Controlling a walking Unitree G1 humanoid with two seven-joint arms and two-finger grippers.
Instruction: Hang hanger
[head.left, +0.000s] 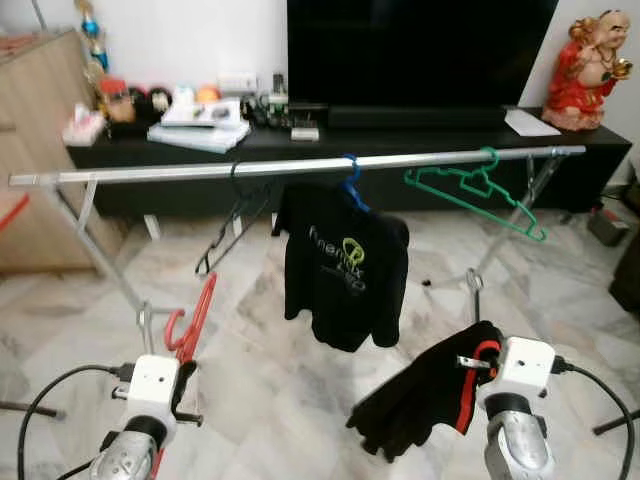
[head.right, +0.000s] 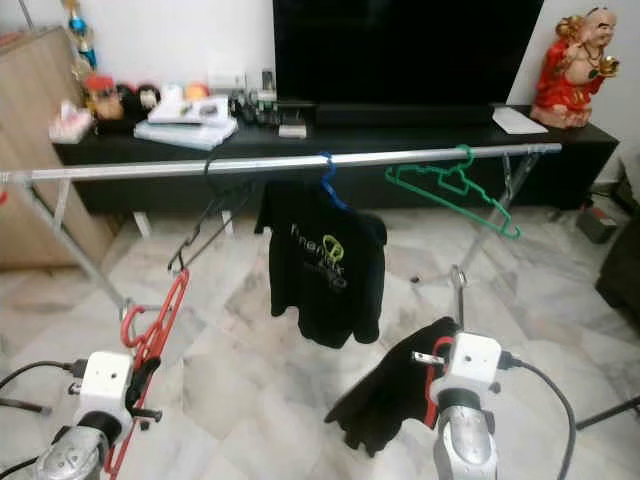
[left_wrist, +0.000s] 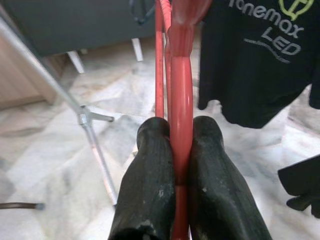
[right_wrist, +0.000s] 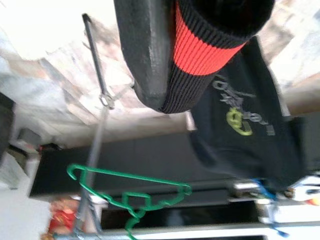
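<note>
The left gripper pinches the red hanger, low and well short of the rail. The right gripper clamps a black garment. Neither the red hanger nor that garment is hung yet.

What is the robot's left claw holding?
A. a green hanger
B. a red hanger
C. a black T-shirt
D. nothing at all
B: in the left wrist view the left claw has both black fingers pressed against the red hanger, while the green hanger and the black T-shirt hang on the metal rail.
</note>
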